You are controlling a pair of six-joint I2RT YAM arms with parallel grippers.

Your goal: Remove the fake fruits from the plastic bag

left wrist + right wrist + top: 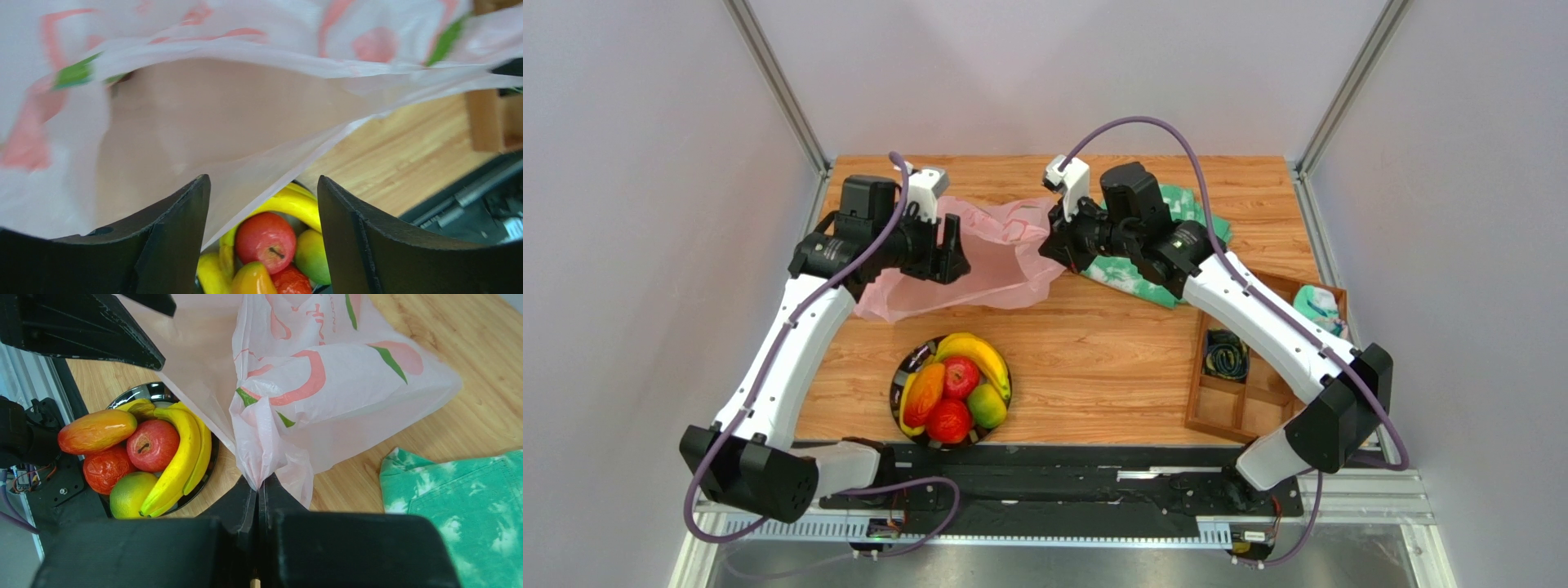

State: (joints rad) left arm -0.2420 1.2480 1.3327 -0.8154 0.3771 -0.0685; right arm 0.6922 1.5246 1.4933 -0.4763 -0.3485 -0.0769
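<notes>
Right wrist view: the right gripper (258, 489) is clenched on a gathered pinch of the plastic bag (344, 386), the film bunched at its fingertips.
Left wrist view: the left gripper (264, 208) has its jaws apart; bag film hangs across the gap, and no pinch shows.
Bag look: thin, translucent pink and crinkled, with red-pink and green print. It is strung between the two grippers over the far half of the tabletop (1100, 355), its lower part sagging onto the wood.
Fruit spot: the fake fruits (952, 386) are heaped in a dark glossy bowl (147, 392), outside the bag, close to the tabletop's near edge.
Count: at least two bananas (178, 453), one red apple (152, 444), one orange-red mango (98, 430), one red-orange fruit (105, 468), one yellow-green fruit (130, 493); one bag, one bowl.
Right side: a green-and-white cloth (454, 496) lies flat beside the bag; a wooden tray (1194, 380) with compartments sits at the right edge.
Open room: bare wood between bag and bowl, and between bowl and tray.
</notes>
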